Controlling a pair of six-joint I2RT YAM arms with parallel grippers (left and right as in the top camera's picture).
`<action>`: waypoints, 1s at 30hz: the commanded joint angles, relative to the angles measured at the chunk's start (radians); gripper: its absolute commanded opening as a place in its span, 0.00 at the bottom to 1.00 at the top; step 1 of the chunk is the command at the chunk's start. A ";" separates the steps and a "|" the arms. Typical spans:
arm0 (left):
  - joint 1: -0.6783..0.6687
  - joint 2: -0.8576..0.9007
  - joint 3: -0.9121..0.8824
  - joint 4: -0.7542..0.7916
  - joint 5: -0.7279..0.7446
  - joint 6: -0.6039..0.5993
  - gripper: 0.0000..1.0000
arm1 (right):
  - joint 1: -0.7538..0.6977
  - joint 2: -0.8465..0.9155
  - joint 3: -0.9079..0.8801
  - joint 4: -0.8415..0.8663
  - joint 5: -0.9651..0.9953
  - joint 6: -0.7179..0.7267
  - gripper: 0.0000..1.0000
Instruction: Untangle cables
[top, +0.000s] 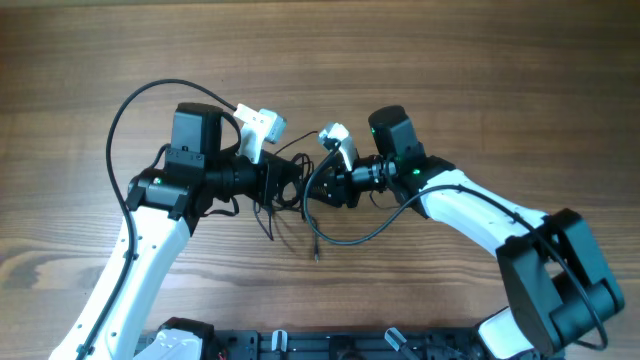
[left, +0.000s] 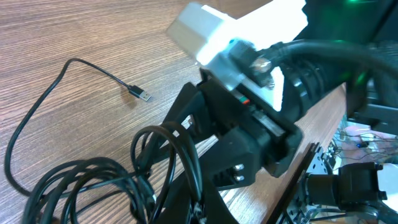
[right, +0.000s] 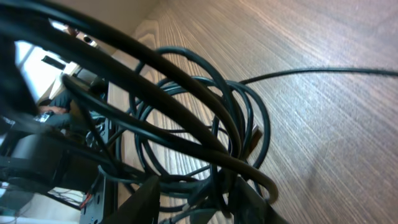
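The cables (top: 288, 208) are a tangle of thin black cords held above the wooden table (top: 480, 70), between my two grippers. My left gripper (top: 282, 185) and right gripper (top: 322, 190) meet nose to nose over the tangle. In the left wrist view the cables (left: 81, 180) lie in loops at the lower left, and strands run into the closed left fingers (left: 199, 209). One loose end carries a silver plug (left: 142, 94). In the right wrist view several looped cables (right: 186, 118) pass between the right fingers (right: 199, 202), which are still partly open.
A loose cable end (top: 315, 256) lies on the table in front of the grippers. The right gripper's black body with its white camera (left: 249, 37) fills the left wrist view. Thicker black arm cables arc over both arms (top: 125, 100).
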 joint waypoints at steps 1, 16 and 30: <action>0.004 -0.013 0.001 0.007 0.060 -0.010 0.04 | 0.004 0.048 0.003 0.007 -0.035 -0.003 0.38; 0.004 -0.013 0.001 -0.013 -0.298 -0.244 0.04 | -0.195 -0.010 0.003 -0.002 -0.385 0.195 0.05; 0.004 -0.013 0.001 -0.101 -0.649 -0.544 0.04 | -0.731 -0.084 0.003 0.060 -0.465 0.412 0.04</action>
